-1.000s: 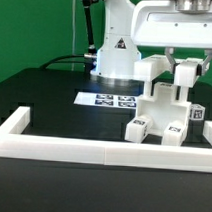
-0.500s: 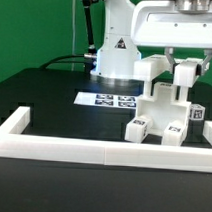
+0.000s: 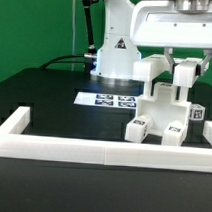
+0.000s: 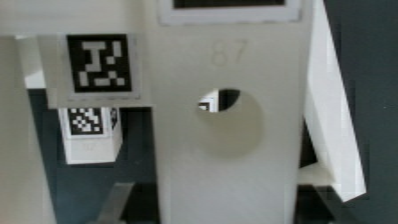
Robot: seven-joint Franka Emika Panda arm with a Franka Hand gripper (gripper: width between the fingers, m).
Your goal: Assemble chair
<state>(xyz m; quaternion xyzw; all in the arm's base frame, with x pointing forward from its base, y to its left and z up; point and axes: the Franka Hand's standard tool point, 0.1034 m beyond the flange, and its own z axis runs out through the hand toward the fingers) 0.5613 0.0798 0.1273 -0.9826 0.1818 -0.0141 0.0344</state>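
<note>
Your gripper (image 3: 186, 69) is over the chair (image 3: 162, 111) with its jaws pulled in tight on the top of the upright piece, so it has hold of the chair. The chair stands on the black table (image 3: 39, 101), toward the exterior view's right. It's just behind the white border frame (image 3: 92, 145) and beside the marker board (image 3: 106, 98). You can see tags on its lower blocks. In the wrist view a white panel of the chair fills the shot close up, with a round hole (image 4: 228, 110) through it and a tag (image 4: 102, 65) on the neighbouring part.
</note>
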